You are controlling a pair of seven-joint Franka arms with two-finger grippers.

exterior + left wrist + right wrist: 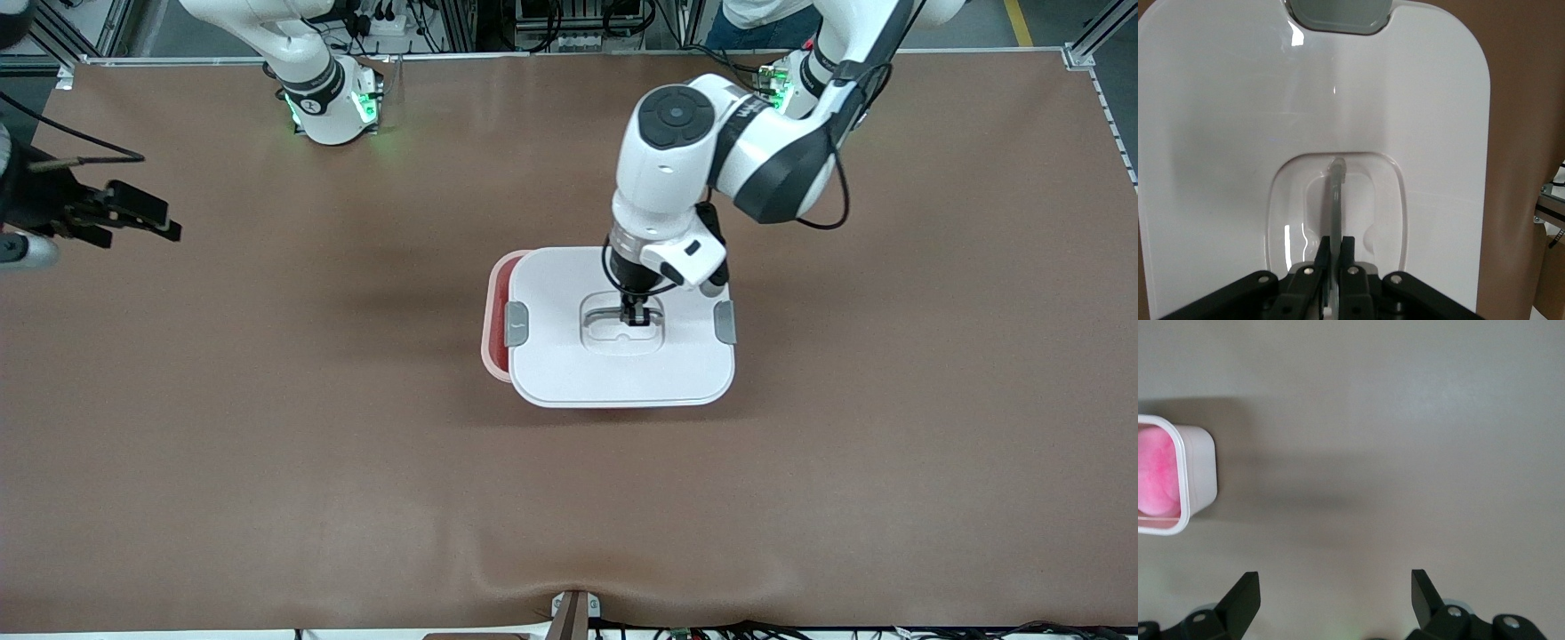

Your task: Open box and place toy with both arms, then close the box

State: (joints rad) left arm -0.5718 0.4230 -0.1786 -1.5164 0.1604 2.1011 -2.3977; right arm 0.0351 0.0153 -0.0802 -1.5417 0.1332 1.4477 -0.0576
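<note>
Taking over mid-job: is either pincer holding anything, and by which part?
The left pincer is shut on the lid by its recessed grey handle, over the box. The right pincer is open, holding nothing.

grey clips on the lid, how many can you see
2. One clip sits on the lid edge toward the right arm's end of the table, the other clip on the edge toward the left arm's end. None seem hidden.

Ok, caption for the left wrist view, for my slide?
Left gripper shut on the lid's handle, holding the white lid above the table.
</note>
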